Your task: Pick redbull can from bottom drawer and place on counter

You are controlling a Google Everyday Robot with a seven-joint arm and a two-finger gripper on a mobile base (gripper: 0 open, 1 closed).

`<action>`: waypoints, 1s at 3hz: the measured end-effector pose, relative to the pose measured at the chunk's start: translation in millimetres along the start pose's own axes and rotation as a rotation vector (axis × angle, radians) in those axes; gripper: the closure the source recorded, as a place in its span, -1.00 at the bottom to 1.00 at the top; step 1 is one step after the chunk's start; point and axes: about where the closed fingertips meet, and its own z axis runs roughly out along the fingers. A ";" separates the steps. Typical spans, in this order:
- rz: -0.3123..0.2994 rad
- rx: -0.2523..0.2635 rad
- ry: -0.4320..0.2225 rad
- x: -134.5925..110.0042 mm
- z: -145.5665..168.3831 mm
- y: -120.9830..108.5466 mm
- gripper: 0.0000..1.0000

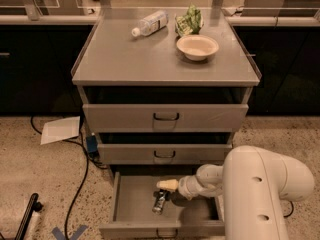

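Found the bottom drawer [131, 200] pulled out toward the near side, with its left half bare and reachable from above. Noted the tool [167, 185] hanging over the middle, just above the redbull can [160, 202], and the bulky white arm [260, 194] blocking the drawer's right side. Saw the middle drawer [165, 153] front close over the far end, narrowing the way in. Found free room across the left and near parts of the worktop [130, 59]. Met a bottle [148, 23] at the far middle, and a green bag [188, 20] and a bowl [197, 47] toward the far right.
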 end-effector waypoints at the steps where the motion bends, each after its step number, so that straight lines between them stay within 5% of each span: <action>1: 0.002 0.001 -0.043 4.3 -3.3 -0.5 -1.00; 3: 0.030 -0.055 -0.083 1.8 38.1 -8.4 -1.00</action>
